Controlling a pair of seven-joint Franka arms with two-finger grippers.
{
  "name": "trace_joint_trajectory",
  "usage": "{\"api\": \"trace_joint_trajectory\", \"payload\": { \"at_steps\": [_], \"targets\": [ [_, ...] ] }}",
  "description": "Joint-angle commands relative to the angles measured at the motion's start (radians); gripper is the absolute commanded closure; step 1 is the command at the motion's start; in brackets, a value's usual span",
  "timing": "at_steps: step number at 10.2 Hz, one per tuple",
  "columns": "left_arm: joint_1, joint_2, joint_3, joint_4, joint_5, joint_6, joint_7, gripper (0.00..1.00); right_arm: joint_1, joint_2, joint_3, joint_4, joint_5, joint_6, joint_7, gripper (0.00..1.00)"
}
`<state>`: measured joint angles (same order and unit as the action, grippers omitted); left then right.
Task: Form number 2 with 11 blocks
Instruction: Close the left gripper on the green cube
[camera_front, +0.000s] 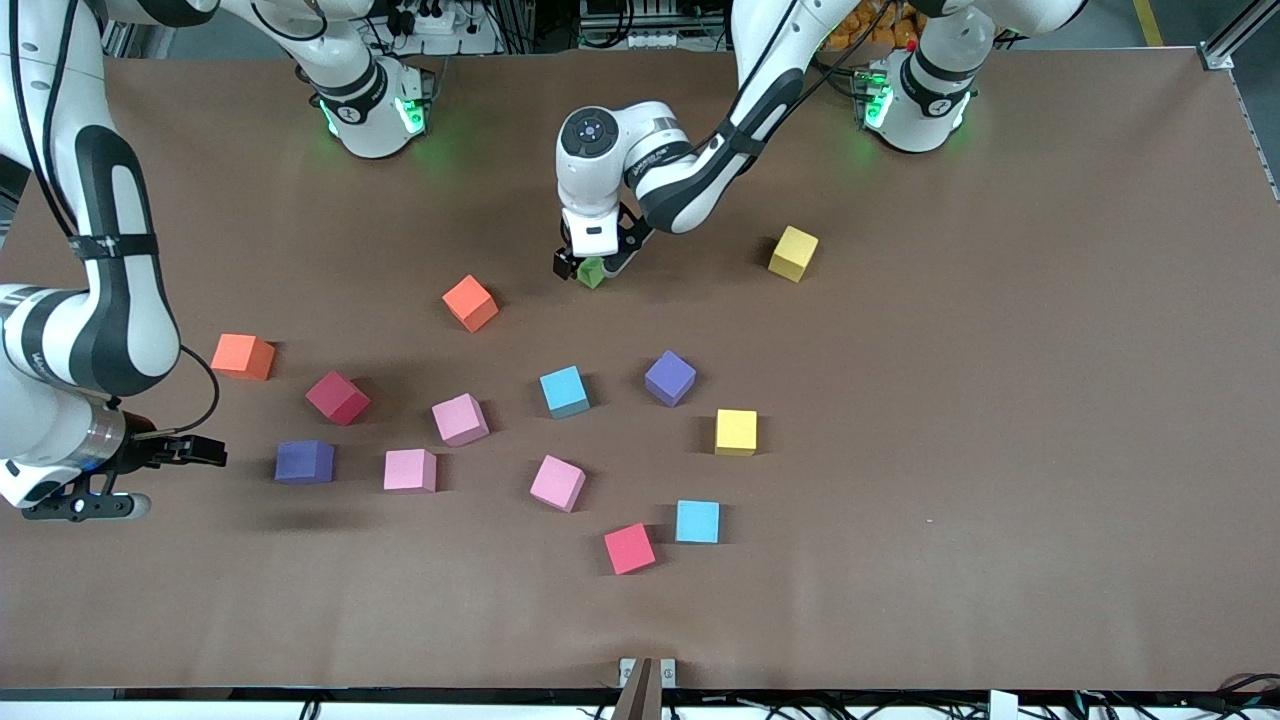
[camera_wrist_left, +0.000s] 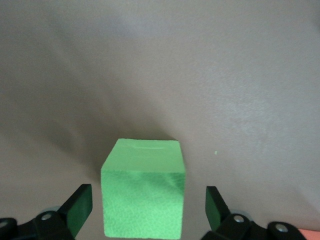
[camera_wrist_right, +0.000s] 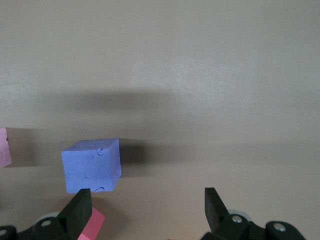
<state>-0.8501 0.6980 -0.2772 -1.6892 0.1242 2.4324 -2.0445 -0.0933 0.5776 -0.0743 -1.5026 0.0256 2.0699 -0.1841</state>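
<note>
Left end effector (camera_front: 591, 266) at upper centre of frame, fingers apart, straddling green block (camera_front: 592, 272) on surface (camera_front: 1000, 400). Centre it, then close squarely. Right end effector (camera_front: 150, 478) waits apart, lower left.

Purple block (camera_wrist_right: 92, 165) (pink ones (camera_wrist_right: 90, 225) beside)

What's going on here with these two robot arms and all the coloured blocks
The left gripper is down at the table, open, with its fingers on either side of the green block but not yet closed on it. The right gripper waits open beside a purple block at the right arm's end. The other blocks lie scattered; no figure 2 has been started.
</note>
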Motion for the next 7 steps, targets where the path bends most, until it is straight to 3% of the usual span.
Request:
{"api": "trace_joint_trajectory", "payload": {
  "at_steps": [1, 4, 5, 7],
  "targets": [
    [-0.006, 0.006, -0.014, -0.02, 0.072, 0.022, -0.034, 0.0, -0.011, 0.007, 0.008, 0.012, 0.0, 0.002, -0.011, 0.0],
    [-0.006, 0.006, -0.014, -0.026, 0.074, 0.027, -0.033, 0.0, -0.011, 0.007, 0.008, 0.012, 0.0, 0.002, -0.011, 0.0],
    [-0.004, 0.006, -0.014, -0.024, 0.074, 0.027, -0.031, 0.13, -0.01, 0.007, 0.008, 0.012, 0.0, 0.002, -0.011, 0.0],
    [0.003, 0.006, -0.016, -0.024, 0.072, 0.028, -0.023, 0.63, -0.01, 0.007, 0.008, 0.012, 0.0, 0.002, -0.009, 0.0]
  ]
}}
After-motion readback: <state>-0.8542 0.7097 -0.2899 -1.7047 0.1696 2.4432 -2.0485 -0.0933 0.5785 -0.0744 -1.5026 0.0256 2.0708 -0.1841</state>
